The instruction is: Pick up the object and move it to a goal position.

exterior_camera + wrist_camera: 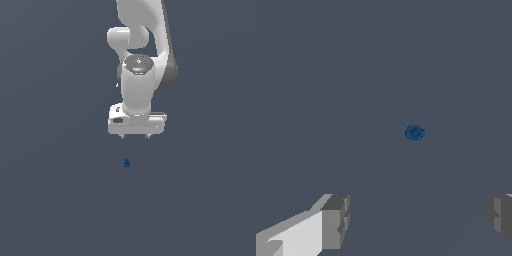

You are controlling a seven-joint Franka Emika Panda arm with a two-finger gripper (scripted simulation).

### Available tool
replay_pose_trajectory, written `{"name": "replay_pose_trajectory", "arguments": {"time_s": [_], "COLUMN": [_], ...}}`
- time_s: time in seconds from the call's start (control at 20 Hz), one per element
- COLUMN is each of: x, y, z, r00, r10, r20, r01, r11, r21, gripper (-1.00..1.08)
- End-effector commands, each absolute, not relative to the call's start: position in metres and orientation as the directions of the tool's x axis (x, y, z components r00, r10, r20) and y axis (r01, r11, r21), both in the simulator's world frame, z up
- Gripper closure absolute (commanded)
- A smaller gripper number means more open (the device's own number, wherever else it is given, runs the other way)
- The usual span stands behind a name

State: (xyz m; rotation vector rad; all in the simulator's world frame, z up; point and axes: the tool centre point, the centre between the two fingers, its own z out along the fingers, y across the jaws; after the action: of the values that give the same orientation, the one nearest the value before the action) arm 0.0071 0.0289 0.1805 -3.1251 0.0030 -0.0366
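The object (126,162) is a tiny dark-blue rounded lump with a small knob on top, resting on the dark grey floor. In the wrist view the object (415,132) appears as a small blue disc seen from above. My white gripper (135,136) hangs above the floor, a short way behind the object and slightly toward the exterior view's right. Its two fingers (336,221) stand wide apart with nothing between them, so the gripper (417,220) is open. The object lies apart from both fingers, untouched.
The white arm (142,55) rises behind the gripper toward the top of the exterior view. A plain dark grey surface (55,200) stretches all around, with no other objects showing.
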Motion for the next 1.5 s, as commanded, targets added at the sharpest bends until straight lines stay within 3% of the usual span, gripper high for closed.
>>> {"name": "replay_pose_trajectory", "arguments": {"time_s": [0.0,0.7,1.45], "x": [0.008,0.021,0.034], "y": [0.028,0.02,0.009], "z": [0.178,0.154,0.125], "r00": [0.999,0.918,0.664], "r10": [-0.041,-0.397,-0.748], "r20": [0.021,0.002,-0.011], "r01": [-0.041,-0.397,-0.748], "r11": [-0.999,-0.918,-0.664], "r21": [-0.018,-0.025,-0.015], "gripper": [-0.92,-0.92,-0.92]}}
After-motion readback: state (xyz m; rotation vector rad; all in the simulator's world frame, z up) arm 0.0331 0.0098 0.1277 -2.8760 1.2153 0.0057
